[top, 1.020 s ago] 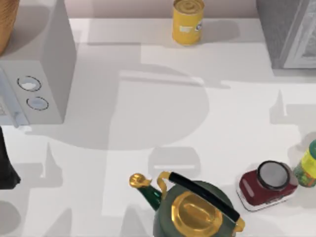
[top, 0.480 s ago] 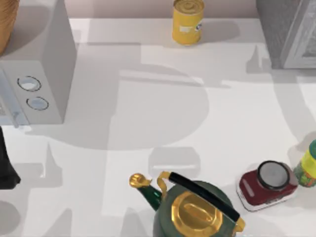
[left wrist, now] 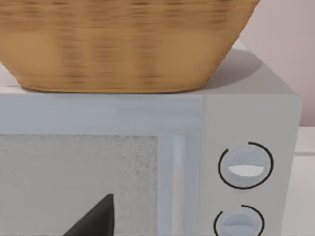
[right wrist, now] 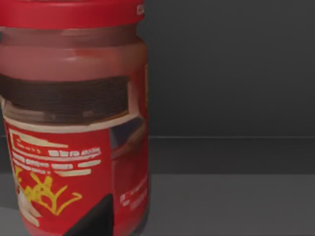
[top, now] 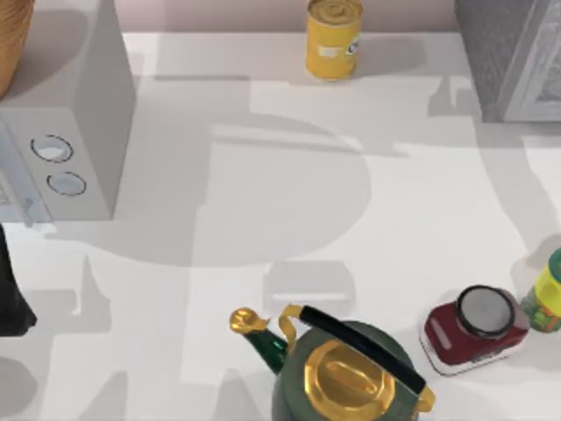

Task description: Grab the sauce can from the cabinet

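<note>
**Change.** On the worktop (top: 263, 210), the pointed shadow that lay off the right edge a second ago has drifted up to the cabinet (top: 508, 53) at the far right corner. Nothing on the surface has shifted. Judged meaning: the right arm has reached into the cabinet, and the approach is nearly done.

**Task item.** The sauce can (right wrist: 74, 123) stands upright on a dark shelf inside the cabinet, red-lidded with a red printed label, close before the right gripper (right wrist: 93, 219). Contact is not evident. Whether that grip is released or clenched cannot be told.

**Left gripper** (left wrist: 93, 216). Parked at the left edge, facing the white box (top: 61, 114) with two dials. Released or clenched: cannot tell.

**Surface.** A pale, smooth worktop, crossed by grey shadows.
- Yellow can (top: 334, 37), upright at the far edge.
- Green kettle (top: 346, 373) with gold lid, at the near edge.
- Dark red jar (top: 473, 329) with grey lid, near the right edge.
- Green bottle (top: 548, 294), just beside the jar.
- Woven basket (left wrist: 123, 44), resting on top of the white box.

**Room.** A plain pinkish wall lies behind the far edge.
</note>
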Motion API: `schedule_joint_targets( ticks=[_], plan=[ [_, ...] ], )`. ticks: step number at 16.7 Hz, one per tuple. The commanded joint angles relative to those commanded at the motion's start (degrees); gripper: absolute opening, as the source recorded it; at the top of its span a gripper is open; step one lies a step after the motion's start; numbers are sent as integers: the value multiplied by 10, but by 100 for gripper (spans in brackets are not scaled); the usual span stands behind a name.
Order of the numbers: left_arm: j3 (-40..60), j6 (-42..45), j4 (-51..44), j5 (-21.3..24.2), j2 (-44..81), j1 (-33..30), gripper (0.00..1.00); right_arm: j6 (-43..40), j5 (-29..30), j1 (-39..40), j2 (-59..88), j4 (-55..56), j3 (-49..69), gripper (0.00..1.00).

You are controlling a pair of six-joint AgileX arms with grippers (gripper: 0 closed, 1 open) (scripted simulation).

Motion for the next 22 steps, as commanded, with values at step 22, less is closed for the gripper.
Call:
schedule_joint_targets(
  ticks=[22],
  plan=[
    [0,0,0,0,0,0,100,4,100,91,209,12,193,100]
  ],
)
